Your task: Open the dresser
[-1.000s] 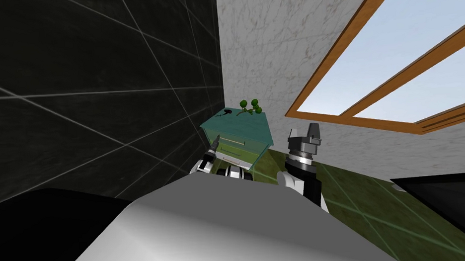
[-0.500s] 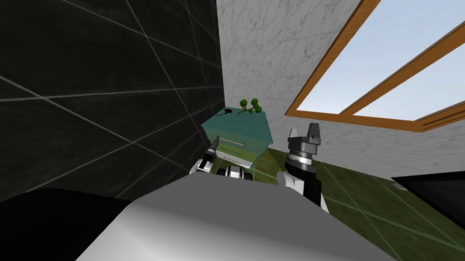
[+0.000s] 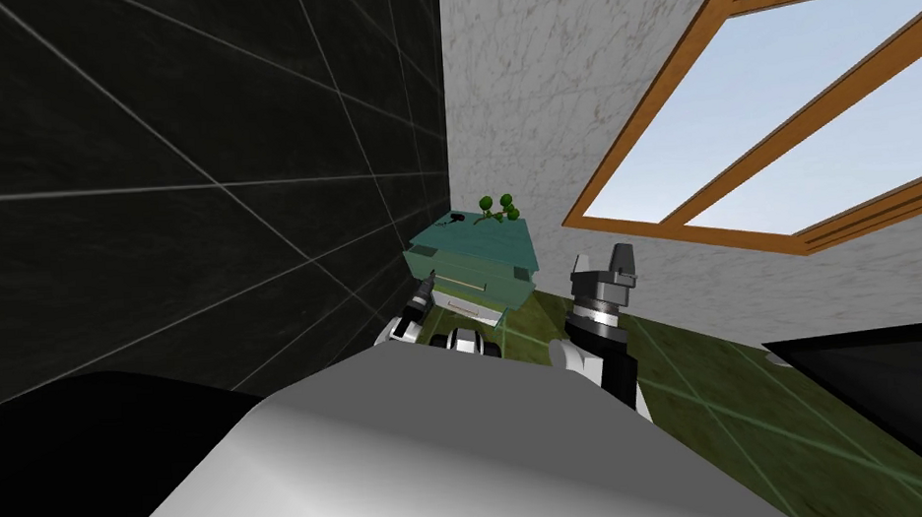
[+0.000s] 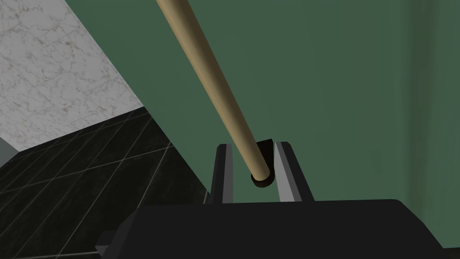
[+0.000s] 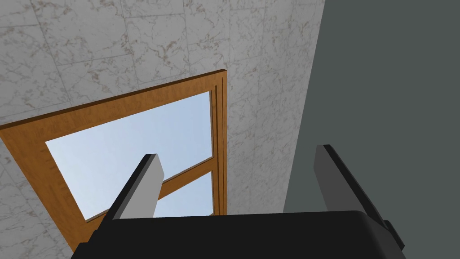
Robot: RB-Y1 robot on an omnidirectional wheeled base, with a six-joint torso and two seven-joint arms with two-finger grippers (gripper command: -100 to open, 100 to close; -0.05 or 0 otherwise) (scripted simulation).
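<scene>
At 9 o'clock: black tiled wall (image 3: 179,186). At 12 o'clock, in the corner on the green tiled floor (image 3: 732,394): teal-green dresser (image 3: 474,255). The left gripper (image 4: 252,145) is clamped narrow on its tan cylindrical bar handle (image 4: 211,76). At 1 o'clock: the right gripper (image 5: 238,157), fingers wide apart. At 2 o'clock: wood-framed window (image 3: 738,128).

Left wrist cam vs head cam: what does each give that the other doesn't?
Left wrist: grip detail, with the left claw shut on the tan handle by its dark end mount, close against the dresser front. Head: the whole green dresser standing in the corner, a plant on top, the window, and the right claw raised and open. Both: left claw, dresser, dark tiled wall.
</scene>
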